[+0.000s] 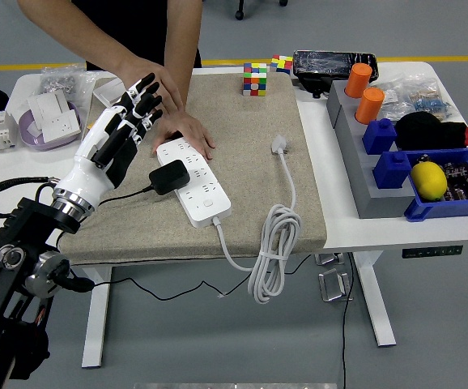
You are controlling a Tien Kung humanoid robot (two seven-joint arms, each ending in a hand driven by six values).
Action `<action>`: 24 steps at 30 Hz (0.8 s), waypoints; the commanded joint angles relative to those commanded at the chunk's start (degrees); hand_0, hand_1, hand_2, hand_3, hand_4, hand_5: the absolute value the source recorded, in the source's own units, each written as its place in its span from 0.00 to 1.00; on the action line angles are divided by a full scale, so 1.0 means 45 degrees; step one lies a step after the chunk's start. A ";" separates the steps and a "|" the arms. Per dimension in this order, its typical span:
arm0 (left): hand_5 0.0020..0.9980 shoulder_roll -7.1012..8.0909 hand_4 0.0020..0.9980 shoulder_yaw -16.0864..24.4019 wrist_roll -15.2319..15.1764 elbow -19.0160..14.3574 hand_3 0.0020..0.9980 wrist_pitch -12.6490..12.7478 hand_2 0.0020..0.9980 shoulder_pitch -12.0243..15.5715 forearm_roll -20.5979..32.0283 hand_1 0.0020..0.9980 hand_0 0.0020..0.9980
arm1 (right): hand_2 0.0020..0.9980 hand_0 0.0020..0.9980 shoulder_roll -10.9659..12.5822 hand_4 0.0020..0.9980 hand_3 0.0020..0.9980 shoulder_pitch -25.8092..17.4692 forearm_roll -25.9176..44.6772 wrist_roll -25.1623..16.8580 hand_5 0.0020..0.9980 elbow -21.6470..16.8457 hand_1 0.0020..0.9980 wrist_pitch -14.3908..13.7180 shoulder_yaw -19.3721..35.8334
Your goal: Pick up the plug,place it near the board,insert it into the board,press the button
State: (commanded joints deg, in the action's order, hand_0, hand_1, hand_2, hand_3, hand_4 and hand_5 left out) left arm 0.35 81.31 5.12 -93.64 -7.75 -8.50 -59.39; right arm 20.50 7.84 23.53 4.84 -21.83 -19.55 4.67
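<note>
A white power strip [195, 180] lies on the tan mat. A black plug [169, 176] sits in the strip's near-left sockets, its black cable running left off the mat. My left hand [127, 117], white with black finger joints, is open and empty, lifted up and to the left of the plug. A person's hand [176, 121] presses on the strip's far end. The strip's own white plug [278, 145] and coiled white cable [273, 243] lie to the right. The right arm is out of view.
A yellow tape measure and white socket parts [48, 113] lie at the left. A colour cube [254, 79] stands at the mat's far edge. Grey stands with orange and blue blocks [377, 134] and a blue bin with a lemon [428, 179] are at the right.
</note>
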 joint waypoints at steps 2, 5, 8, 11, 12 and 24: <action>0.71 0.0172 1.00 -0.0242 -0.0361 -0.0263 1.00 0.0077 0.99 0.0027 -0.0905 1.00 1.00 | 0.83 0.86 0.0001 1.00 0.83 0.0011 -0.0013 -0.0002 1.00 -0.0003 0.86 -0.0011 0.0017; 0.39 0.0421 0.95 -0.0562 -0.0679 -0.0359 1.00 -0.0151 0.73 0.0055 -0.2383 0.76 0.77 | 0.83 0.86 0.0014 1.00 0.83 0.0004 -0.0007 0.0001 1.00 -0.0001 0.86 -0.0017 0.0008; 0.39 0.0641 0.95 -0.0883 -0.1072 -0.0390 1.00 -0.0274 0.73 0.0105 -0.3956 0.76 0.77 | 0.83 0.86 0.0023 1.00 0.83 -0.0017 0.0003 0.0005 1.00 0.0004 0.86 -0.0020 0.0007; 0.09 0.0795 0.66 -0.1241 -0.1577 -0.0346 0.97 -0.0029 0.44 0.0174 -0.5611 0.43 0.40 | 0.83 0.86 0.0028 1.00 0.83 -0.0032 0.0008 0.0006 1.00 0.0006 0.86 -0.0023 -0.0005; 0.09 0.0839 0.66 -0.1360 -0.1668 -0.0311 0.97 0.0029 0.44 0.0203 -0.6107 0.43 0.40 | 0.83 0.86 0.0027 1.00 0.83 -0.0034 -0.0001 0.0004 1.00 0.0004 0.86 -0.0022 0.0001; 0.00 0.1061 0.56 -0.1573 -0.1994 -0.1095 0.89 0.1081 0.15 0.0945 -1.2563 0.07 0.20 | 0.83 0.86 0.0055 1.00 0.83 -0.0051 0.0005 0.0011 1.00 0.0011 0.86 -0.0012 0.0053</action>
State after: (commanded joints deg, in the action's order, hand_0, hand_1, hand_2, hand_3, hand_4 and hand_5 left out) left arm 5.12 74.23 -3.86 -98.57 -2.89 -4.24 -115.92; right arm 20.75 7.61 23.55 4.89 -21.78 -19.61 4.91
